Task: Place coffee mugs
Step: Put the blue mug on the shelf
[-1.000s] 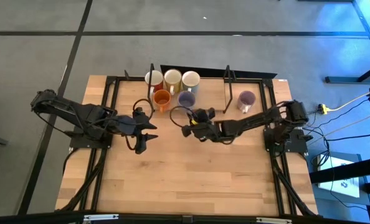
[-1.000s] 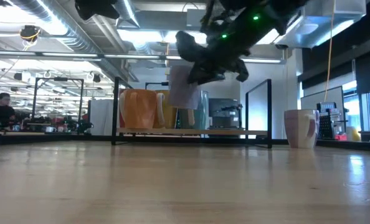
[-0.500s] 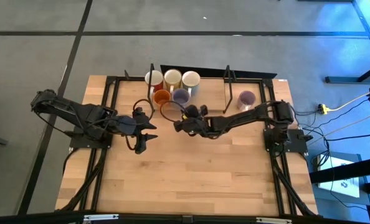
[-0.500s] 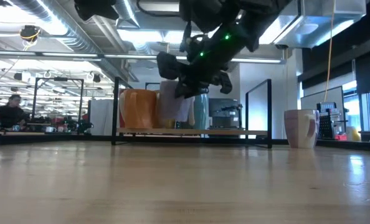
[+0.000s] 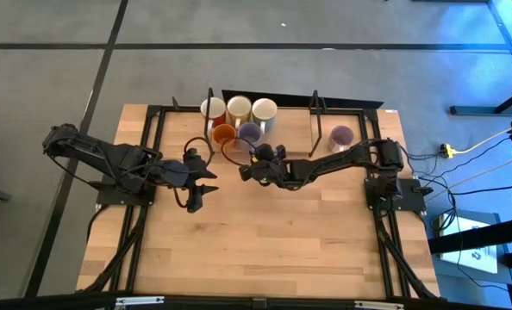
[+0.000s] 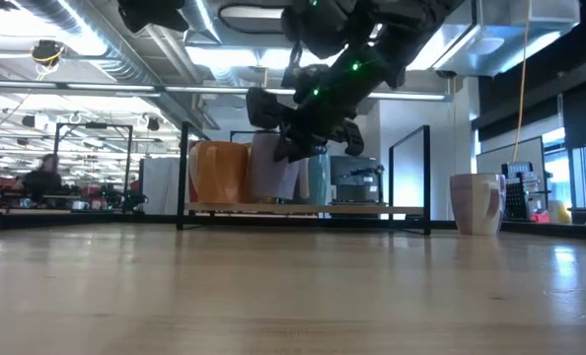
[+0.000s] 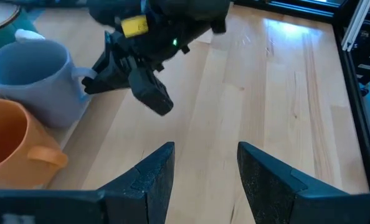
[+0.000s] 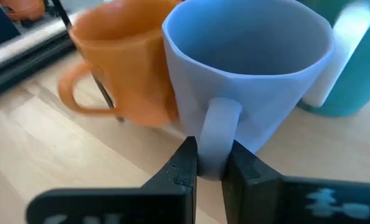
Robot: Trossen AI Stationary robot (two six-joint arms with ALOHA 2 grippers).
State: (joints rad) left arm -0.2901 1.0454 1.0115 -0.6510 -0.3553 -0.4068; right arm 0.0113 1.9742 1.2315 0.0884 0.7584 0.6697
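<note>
Top view: wooden table w/ two dark arms. Right gripper reaches toward the far-centre cluster of mugs; its fingers are pinched on the handle of a pale purple mug, seen close-up in the right wrist view. That mug sits just beside the orange mug, to its right, in the front row of the cluster; whether its base touches the wood cannot be told from the level view, where the gripper covers part of it. Behind these two stand three mugs (red, yellow, teal) in a row at the table's far edge, between two black upright frames. A second pale purple mug stands alone, right of the right-hand frame, well apart from the cluster. Left gripper hovers over bare wood at centre-left, near the cluster but touching nothing; fingers part open, nothing between them. Level view: room behind w/ desks, a person seated far left.
</note>
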